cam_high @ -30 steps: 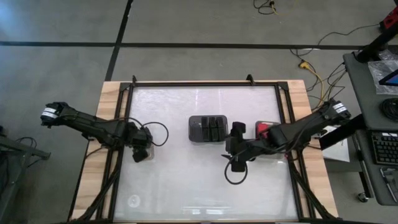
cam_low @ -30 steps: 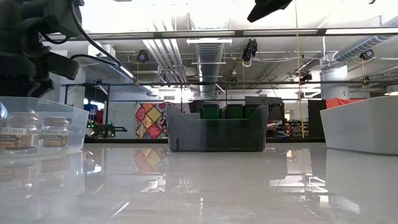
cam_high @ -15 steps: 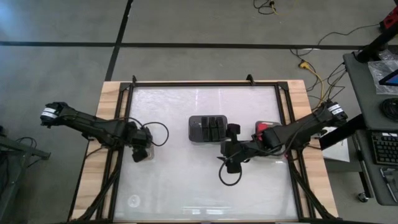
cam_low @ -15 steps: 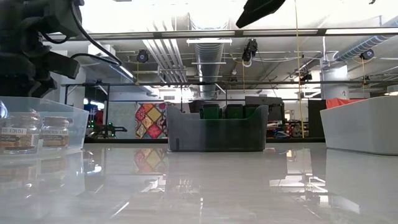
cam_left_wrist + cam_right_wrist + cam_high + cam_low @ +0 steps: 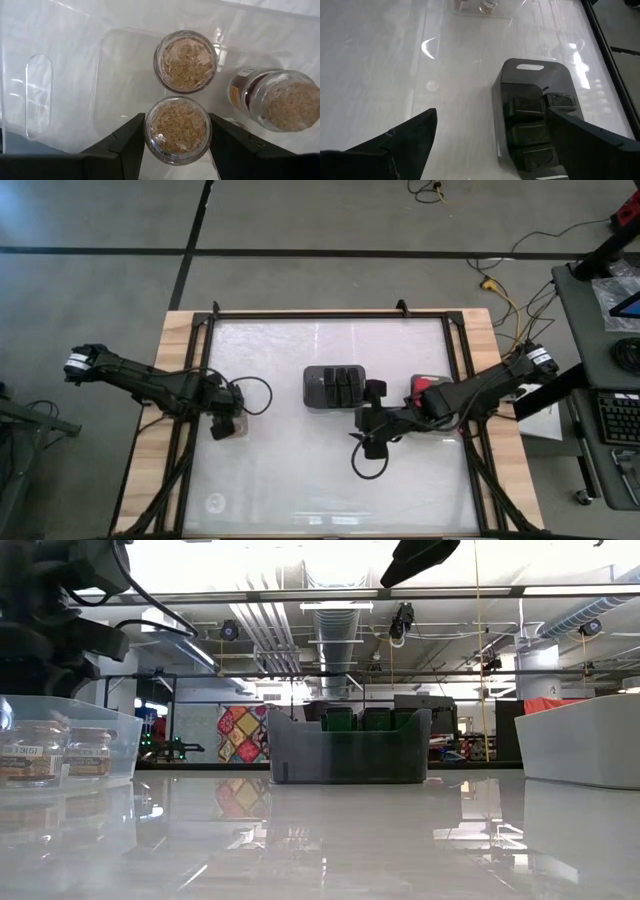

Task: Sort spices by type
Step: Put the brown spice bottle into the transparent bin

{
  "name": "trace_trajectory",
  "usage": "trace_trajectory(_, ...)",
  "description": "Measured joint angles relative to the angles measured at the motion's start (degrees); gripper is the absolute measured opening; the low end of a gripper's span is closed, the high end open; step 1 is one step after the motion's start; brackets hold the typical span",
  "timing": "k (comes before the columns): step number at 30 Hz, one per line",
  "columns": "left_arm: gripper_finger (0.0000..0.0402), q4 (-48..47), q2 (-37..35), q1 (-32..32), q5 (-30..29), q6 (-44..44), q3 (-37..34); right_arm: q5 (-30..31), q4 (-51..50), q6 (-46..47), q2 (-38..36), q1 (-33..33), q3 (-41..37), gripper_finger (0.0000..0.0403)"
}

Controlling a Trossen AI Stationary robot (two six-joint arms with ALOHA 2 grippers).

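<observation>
Two arms above a white table with three trays of sorted spices.

The left gripper (image 5: 176,145) is at nine o'clock on the table, over the clear tray (image 5: 228,428), and its fingers (image 5: 125,145) are open around one tan-topped jar (image 5: 178,129); two more jars (image 5: 186,61) stand just beside it in that tray. In the low view the jars (image 5: 30,750) carry a label with dark letters, but it is too small to read. The right gripper (image 5: 490,145) hangs near the centre, at about four o'clock from the dark tray (image 5: 335,386), with fingers spread wide and nothing between them. The dark grey blocks (image 5: 527,107) lie in this dark tray. Red blocks (image 5: 424,387) are at three o'clock, partly hidden under the right arm.
</observation>
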Motion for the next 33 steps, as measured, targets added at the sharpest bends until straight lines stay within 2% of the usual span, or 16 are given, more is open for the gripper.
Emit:
trace_trajectory(17, 0.0181, 0.67, 0.04, -0.26, 1.25, -5.38, -0.56, -0.02, -0.02, 0.55, 0.02, 0.0, -0.4, 0.0359)
trace_trajectory(33, 0.0181, 2.7, -0.13, -0.37, -0.11, -5.37, -2.97, 0.02, 0.04, 0.5, 0.02, -0.02, -0.41, 0.0359)
